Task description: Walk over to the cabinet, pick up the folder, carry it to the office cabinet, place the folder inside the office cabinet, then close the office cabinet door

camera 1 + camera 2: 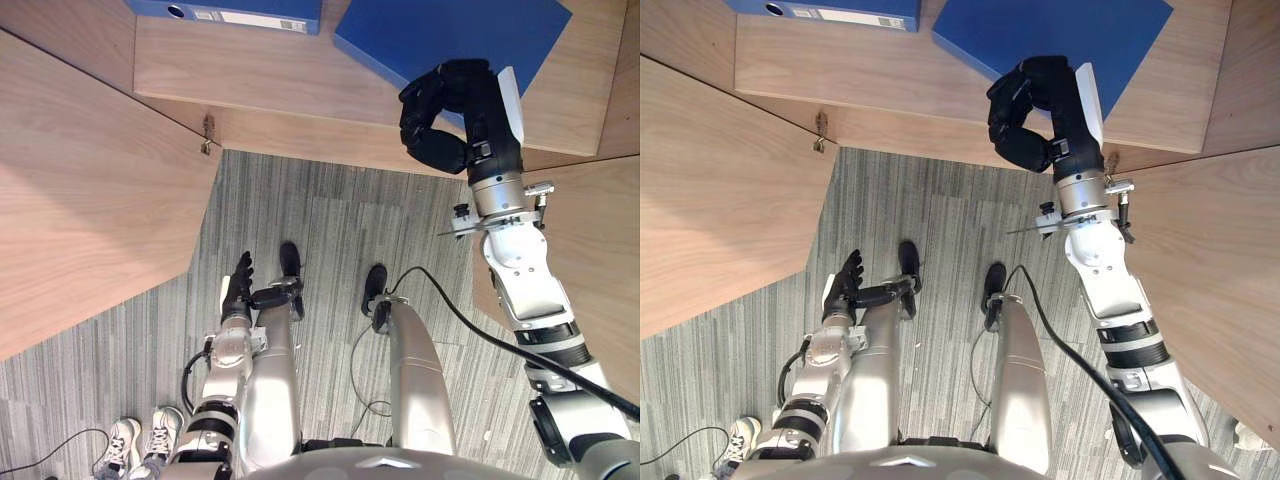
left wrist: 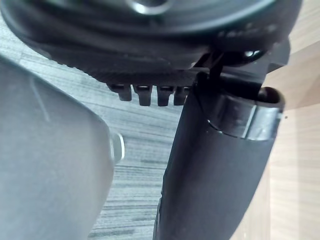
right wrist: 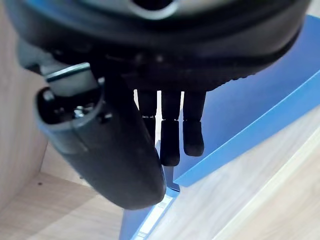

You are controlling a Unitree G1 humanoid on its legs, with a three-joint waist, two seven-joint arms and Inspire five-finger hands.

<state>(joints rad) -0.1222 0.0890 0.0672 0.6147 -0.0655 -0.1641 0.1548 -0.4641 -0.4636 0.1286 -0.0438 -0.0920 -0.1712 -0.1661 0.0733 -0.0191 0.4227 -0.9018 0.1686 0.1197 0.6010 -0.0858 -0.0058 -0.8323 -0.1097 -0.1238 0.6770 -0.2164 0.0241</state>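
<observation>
Right hand point(image 1: 445, 110) hovering, fingers curled, gripping nothing. Flat blue cardboard folder point(image 1: 440, 35) lying on light wooden cabinet shelf point(image 1: 250, 70), directly beneath fingers. Probably reaching to grasp; next, fingers opening, thumb slipping under near corner. Left hand point(image 1: 238, 285) hanging spread, idle.

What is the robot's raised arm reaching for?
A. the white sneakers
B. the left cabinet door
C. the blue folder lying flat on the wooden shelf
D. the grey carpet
C: the right hand is up at the near corner of the flat blue folder on the shelf, while the left hand hangs low over the carpet.
</observation>
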